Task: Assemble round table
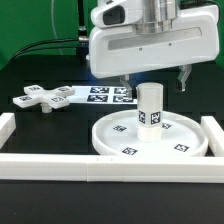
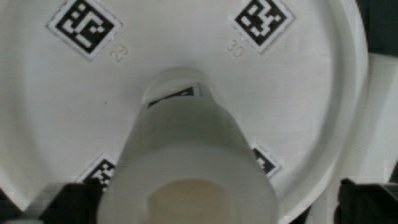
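The large white rimmed disc [image 1: 120, 143] lies flat at the exterior view's right, tags facing up. The short cylinder leg [image 1: 150, 108] stands upright on the disc's central hub. My gripper [image 1: 155, 84] hangs just over the leg's top, open, with one finger on each side and a gap to each. In the wrist view I look down the leg [image 2: 187, 140] onto the disc [image 2: 169, 40], and the dark fingertips [image 2: 64, 200] sit apart at the corners without touching it. The cross-shaped foot [image 1: 42, 97] lies loose on the table at the exterior view's left.
The marker board [image 1: 100, 93] lies flat behind the disc, between it and the foot. Long white border rails run along the front [image 1: 100, 166], the left [image 1: 8, 125] and the right [image 1: 213, 132] of the black table.
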Controlling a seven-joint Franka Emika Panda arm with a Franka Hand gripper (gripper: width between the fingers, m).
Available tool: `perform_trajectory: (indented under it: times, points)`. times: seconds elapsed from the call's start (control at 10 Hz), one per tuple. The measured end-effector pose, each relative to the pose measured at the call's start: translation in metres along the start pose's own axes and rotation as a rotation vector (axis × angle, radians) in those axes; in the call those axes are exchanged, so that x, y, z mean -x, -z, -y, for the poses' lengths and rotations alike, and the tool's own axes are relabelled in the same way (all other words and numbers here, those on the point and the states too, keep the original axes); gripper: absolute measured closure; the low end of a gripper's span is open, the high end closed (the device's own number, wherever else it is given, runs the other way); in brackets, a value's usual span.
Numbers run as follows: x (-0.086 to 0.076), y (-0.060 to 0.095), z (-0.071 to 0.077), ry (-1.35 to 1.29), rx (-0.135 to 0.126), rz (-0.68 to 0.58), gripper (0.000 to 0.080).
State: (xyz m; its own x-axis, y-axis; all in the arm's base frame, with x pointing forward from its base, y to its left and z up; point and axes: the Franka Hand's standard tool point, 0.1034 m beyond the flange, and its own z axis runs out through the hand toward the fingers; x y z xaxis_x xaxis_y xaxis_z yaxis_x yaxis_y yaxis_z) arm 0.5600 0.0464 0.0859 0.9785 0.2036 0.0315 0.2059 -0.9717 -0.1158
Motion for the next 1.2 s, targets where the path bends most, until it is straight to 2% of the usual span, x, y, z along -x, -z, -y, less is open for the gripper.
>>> perform_trajectory:
  times: [0.4, 0.7, 1.2]
  points:
    - [0.0008, -0.0004, -0.0011, 0.229, 0.0, 0.001, 0.0151]
    - [0.0026, -0.0056, -0.0039, 0.534, 0.01, 0.016, 0.0151]
    - [0.0027, -0.0077, -0.0069, 0.97, 0.041, 0.054, 0.0151]
